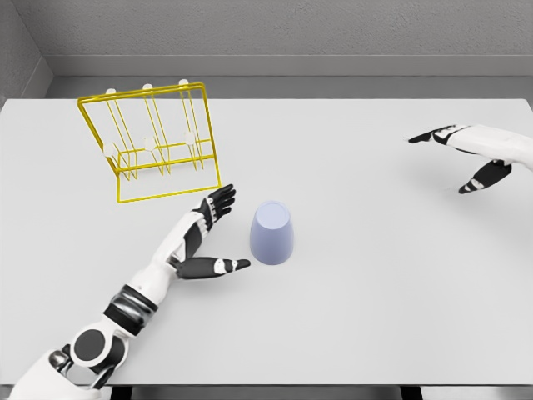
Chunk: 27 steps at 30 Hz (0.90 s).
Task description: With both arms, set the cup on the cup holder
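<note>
Item 1: tabletop [358,333]. Pale grey, flat, filling most of the head view; a grey wall stands behind its far edge.

Item 2: cup [272,232]. Pale lavender, standing upside down on the tabletop near the centre, its closed base up and its wider mouth down. It is untouched by either of my hands and stands well apart from the holder.

Item 3: cup holder [152,142]. Yellow wire rack, far left part of the tabletop. A flat rectangular base frame lies on the surface, and an upright frame rises from it, leaning back. White-tipped pegs show along the top bar and lower down among the wires. No cup hangs on it.

Item 4: my left robot hand [208,237]. The arm enters from the lower left corner and reaches forward across the tabletop. The hand is spread, holding nothing: the fingers [221,200] extend toward the far side, just left of the cup, and the thumb [223,266] points right toward the cup's lower rim. The cup sits just beside the gap between thumb and fingers; I cannot tell whether the thumb tip touches it.

Item 5: my right robot hand [470,154]. Enters from the right edge, well apart from the cup. Fingers extended and relaxed, pointing left, thumb angled downward; it holds nothing.
</note>
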### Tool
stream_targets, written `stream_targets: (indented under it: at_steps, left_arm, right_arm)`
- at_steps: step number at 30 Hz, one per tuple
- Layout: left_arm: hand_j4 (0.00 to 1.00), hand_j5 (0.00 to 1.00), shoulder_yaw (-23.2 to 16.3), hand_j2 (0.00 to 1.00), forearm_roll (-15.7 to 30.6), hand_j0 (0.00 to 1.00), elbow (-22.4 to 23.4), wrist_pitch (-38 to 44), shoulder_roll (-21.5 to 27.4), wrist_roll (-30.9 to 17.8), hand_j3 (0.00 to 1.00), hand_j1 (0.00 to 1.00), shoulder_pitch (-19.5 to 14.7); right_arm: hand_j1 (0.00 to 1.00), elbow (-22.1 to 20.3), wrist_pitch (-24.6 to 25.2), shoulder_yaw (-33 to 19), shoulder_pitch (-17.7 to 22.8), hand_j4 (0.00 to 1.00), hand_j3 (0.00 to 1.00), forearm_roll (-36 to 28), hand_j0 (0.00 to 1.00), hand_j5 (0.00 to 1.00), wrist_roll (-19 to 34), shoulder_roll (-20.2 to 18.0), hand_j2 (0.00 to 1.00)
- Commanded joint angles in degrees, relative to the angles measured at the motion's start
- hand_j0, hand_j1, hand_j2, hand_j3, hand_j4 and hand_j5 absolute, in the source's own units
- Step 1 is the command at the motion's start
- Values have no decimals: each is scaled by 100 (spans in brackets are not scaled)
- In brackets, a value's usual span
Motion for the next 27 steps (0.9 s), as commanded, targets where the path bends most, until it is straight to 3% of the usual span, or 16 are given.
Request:
stream_targets:
  at_steps: [1, 3, 6, 11, 13, 21, 24, 27]
  left_arm:
    - [100, 100, -3, 100, -103, 100, -1, -1, -86, 11, 100, 100, 0]
    - [100, 100, -3, 100, -112, 100, -1, 8, -121, 11, 100, 100, 0]
    - [100, 100, -3, 100, -261, 100, 8, 8, -288, 11, 100, 100, 0]
    - [100, 100, -3, 100, -490, 100, 43, 8, -447, 11, 100, 100, -9]
    - [100, 100, -3, 100, -525, 100, 52, 17, -508, 11, 100, 100, -9]
    - [100, 100, -12, 100, -534, 100, 175, 245, -631, 11, 100, 100, -62]
    - [100, 100, -21, 100, -534, 100, 324, 315, -754, 11, 100, 100, -97]
    - [100, 100, -21, 100, -534, 100, 386, 368, -842, 11, 100, 100, -149]
  right_arm:
    - [100, -329, 20, -70, 0, 100, 100, -97, 100, 100, -49, -225, 100]
    - [100, -373, 20, -79, 9, 100, 100, -123, 100, 100, -66, -199, 100]
    - [100, -1014, 20, -79, 9, 100, 100, -123, 100, 100, -479, -506, 100]
    - [100, -1058, 20, -79, -202, 100, 100, -123, 100, 100, -488, -217, 100]
    - [100, -1498, 20, -88, -105, 100, 100, -132, 100, 100, -541, -278, 100]
    - [100, -1542, 20, -79, 97, 100, 100, -123, 100, 100, -594, -269, 100]
    - [100, -1770, 20, -132, 123, 100, 100, -141, 100, 100, -620, -515, 100]
    - [100, -1893, 20, -123, 396, 100, 100, -123, 100, 100, -585, -533, 100]
